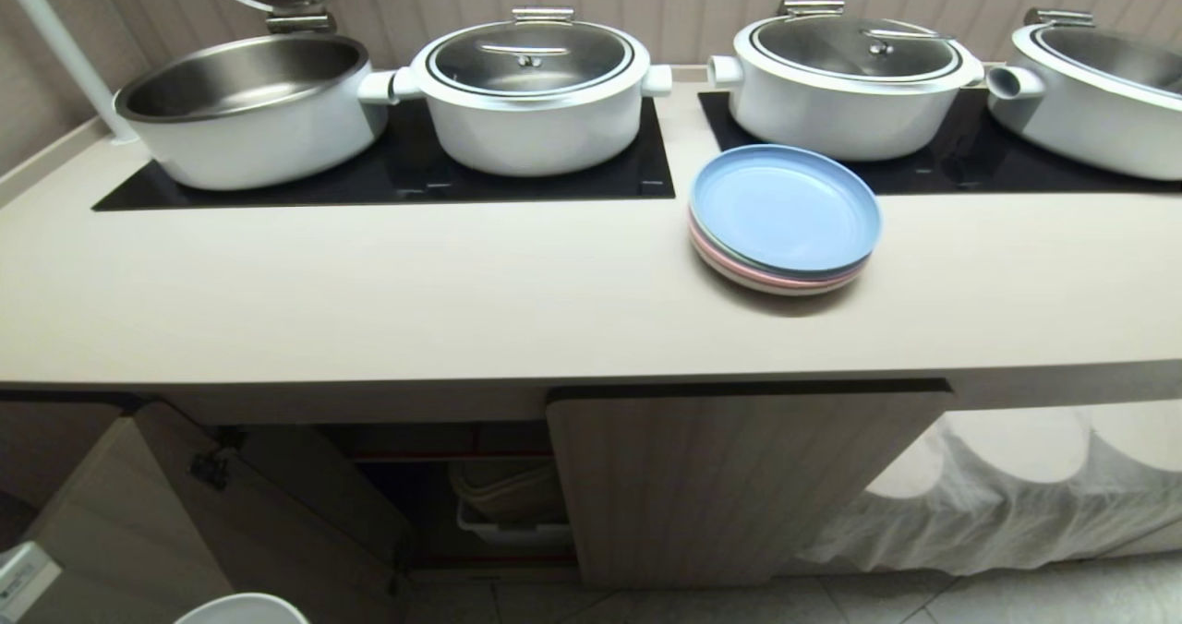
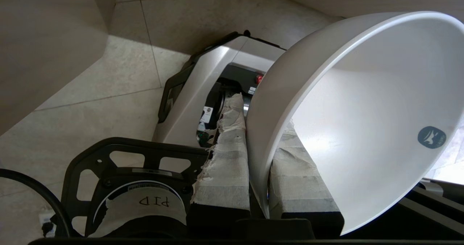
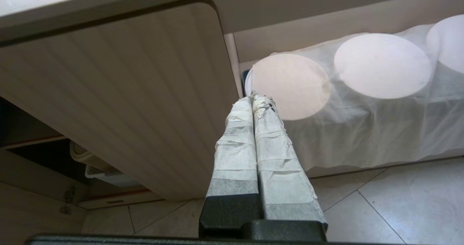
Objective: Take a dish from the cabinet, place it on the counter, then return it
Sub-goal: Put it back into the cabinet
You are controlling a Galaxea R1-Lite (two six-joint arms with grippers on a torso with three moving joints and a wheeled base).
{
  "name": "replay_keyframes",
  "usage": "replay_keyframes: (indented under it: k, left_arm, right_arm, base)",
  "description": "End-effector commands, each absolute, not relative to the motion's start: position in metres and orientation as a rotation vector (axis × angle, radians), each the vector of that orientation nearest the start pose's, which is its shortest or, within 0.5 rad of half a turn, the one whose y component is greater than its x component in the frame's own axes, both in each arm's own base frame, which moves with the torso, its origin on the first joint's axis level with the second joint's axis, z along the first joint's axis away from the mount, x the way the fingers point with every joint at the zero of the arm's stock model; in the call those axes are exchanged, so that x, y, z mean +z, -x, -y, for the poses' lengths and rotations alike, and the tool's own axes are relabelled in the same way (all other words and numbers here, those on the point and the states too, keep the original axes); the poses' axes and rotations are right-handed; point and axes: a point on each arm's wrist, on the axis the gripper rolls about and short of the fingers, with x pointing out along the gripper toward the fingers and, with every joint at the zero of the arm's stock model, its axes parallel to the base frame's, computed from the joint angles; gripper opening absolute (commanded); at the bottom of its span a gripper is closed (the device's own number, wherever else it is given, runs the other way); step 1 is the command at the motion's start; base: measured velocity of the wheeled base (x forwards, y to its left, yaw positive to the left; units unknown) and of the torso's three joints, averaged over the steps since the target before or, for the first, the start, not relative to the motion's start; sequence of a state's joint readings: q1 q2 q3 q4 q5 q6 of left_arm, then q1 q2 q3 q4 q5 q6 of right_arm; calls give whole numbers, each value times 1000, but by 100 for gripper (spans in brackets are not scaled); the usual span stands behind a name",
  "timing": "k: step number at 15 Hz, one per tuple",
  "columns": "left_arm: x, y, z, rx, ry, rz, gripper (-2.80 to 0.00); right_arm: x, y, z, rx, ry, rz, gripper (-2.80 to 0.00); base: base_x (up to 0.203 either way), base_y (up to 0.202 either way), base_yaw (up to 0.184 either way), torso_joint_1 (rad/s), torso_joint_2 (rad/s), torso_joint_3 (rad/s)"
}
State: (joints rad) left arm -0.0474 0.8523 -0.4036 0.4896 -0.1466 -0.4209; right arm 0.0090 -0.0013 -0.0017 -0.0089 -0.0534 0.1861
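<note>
The dish (image 2: 362, 111), a plain white bowl, is held on edge over the tiled floor. My left gripper (image 2: 261, 111) is shut on its wall, one taped finger (image 2: 224, 158) outside and the other inside. In the head view only the dish's rim (image 1: 245, 608) shows, at the bottom left, below the counter (image 1: 462, 301). The cabinet (image 1: 739, 476) sits under the counter, with its left door (image 1: 120, 513) swung open and its dark inside (image 1: 416, 476) showing. My right gripper (image 3: 253, 99) is shut and empty, low in front of the cabinet's closed ribbed door (image 3: 127, 92).
Several white pots stand on two black hobs at the back of the counter, the leftmost (image 1: 249, 107) with its lid raised. A stack of blue and pink plates (image 1: 783, 218) lies mid-right. A pale basket (image 1: 508, 513) sits inside the cabinet. White cloth (image 1: 1016, 495) hangs to its right.
</note>
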Motion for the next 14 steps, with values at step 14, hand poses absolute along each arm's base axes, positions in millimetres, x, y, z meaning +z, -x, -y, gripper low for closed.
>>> replay_keyframes:
  k: [14]
  left_arm:
    - [131,-52,7,13,429,-981,-280]
  right_arm:
    - [77,23,1,-43,-187,15,-280]
  base:
    - [0,0,0,-244,506,258]
